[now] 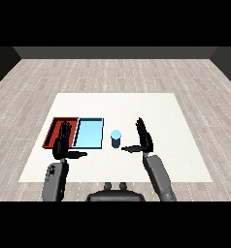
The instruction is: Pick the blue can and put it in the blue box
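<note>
Left robot hand [62, 141] nearest, fingers spread, over red tray [53, 131] edge. Right robot hand [143, 139] spread, thumb reaching toward blue can [116, 139], not touching. Can upright on white table [156, 111], just right of light blue tray [89, 133].

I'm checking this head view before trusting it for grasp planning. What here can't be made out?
- Head view: the near right part of the red tray is hidden by the left robot hand.
- Head view: whether the right robot hand touches the blue can is uncertain; a gap seems to show at the thumb.
- Head view: the can's markings are too small to tell.
- Head view: both arms above the forearms are cut off by the lower edge.
</note>
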`<state>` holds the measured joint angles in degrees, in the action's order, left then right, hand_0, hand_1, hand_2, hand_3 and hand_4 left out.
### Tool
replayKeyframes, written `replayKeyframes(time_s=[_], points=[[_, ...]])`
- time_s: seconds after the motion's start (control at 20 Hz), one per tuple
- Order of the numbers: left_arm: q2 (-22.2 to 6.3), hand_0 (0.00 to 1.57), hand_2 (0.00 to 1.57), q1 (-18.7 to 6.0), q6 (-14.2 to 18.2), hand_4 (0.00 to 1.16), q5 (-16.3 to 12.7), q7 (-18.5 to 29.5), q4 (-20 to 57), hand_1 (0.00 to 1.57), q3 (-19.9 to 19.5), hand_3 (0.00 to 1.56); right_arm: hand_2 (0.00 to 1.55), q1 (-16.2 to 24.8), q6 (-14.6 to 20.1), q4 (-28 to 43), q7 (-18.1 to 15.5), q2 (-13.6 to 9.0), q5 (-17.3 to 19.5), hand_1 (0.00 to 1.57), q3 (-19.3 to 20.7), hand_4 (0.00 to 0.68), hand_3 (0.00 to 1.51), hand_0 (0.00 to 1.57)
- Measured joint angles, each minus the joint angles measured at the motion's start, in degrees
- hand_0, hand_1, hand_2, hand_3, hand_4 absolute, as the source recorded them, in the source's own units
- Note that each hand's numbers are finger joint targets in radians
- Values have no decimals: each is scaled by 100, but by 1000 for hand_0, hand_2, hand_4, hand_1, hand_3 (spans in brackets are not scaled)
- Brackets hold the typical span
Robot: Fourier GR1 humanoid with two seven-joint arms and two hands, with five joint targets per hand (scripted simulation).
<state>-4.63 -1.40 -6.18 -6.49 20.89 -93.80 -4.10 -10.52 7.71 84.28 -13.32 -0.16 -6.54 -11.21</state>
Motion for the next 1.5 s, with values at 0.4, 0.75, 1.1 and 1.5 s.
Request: replayKeyframes(time_s=[0.4, 0.75, 1.1, 1.5], points=[[90, 0, 0, 25, 55, 0, 44, -16, -118, 0, 40, 0, 0, -201, -140, -196, 45, -7, -273, 0, 104, 0, 0, 0], [74, 0, 0, 12, -22, 0, -14, 188, 22, 0, -68, 0, 0, -457, 361, -518, -30, 11, -812, 0, -359, 0, 0, 0], [100, 0, 0, 100, 24, 0, -26, -9, -222, 0, -38, 0, 0, -683, 719, -1132, -530, 15, -1414, 0, -738, 0, 0, 0], [133, 0, 0, 124, 27, 0, -46, -96, -296, 0, -12, 0, 0, -909, 730, -2164, -1382, 16, -2203, 0, -1120, 0, 0, 0]])
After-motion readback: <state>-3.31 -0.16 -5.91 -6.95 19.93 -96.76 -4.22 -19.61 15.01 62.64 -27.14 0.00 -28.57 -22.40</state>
